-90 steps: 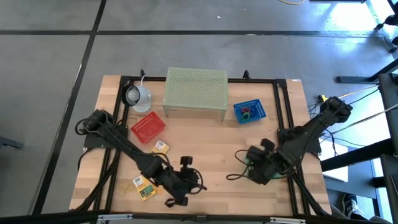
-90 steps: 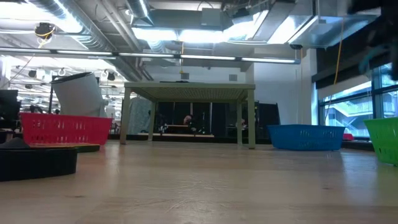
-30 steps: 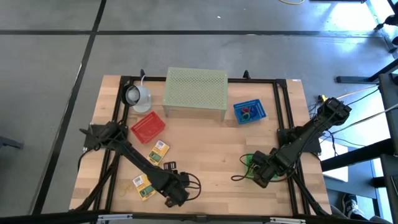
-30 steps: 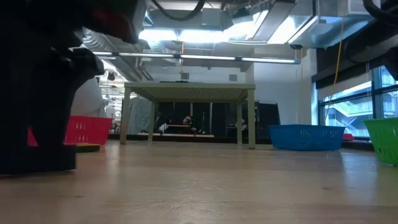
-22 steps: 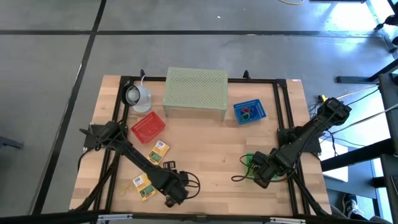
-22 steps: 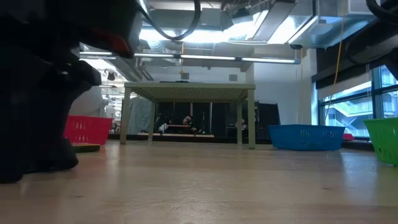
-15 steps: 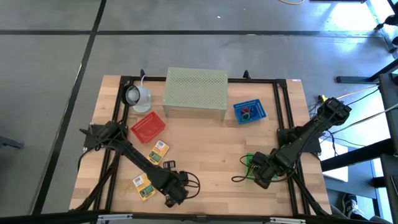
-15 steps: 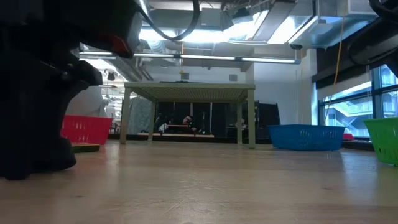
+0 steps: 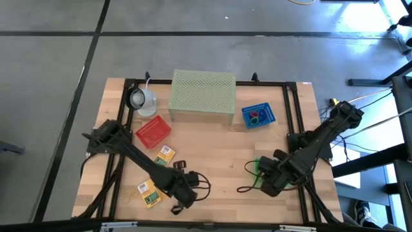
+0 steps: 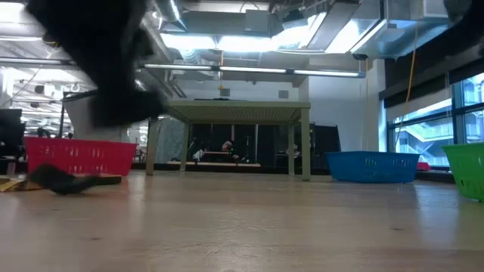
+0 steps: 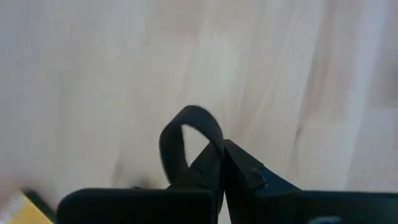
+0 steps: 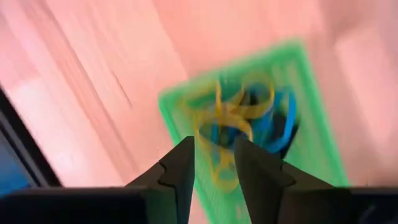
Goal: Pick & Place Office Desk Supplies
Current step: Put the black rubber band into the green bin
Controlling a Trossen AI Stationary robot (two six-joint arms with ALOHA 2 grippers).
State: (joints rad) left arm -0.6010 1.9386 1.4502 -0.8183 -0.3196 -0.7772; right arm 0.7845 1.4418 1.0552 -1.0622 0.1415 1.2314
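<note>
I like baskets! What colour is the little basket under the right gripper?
Bright green basket; the right wrist view shows it best, below the right gripper.

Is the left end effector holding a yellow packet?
No: in the left wrist view the left end effector is shut on a black looped strap, not a packet.

Bright overhead light, wrist views motion-blurred

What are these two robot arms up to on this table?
They are sorting small office supplies. The left end effector, near the table's front edge, has shut on a black looped strap over the bare wood, beside some yellow packets. The right end effector, fingers apart, hangs over a green basket holding yellow and blue loops. Red and blue baskets sit farther back.
</note>
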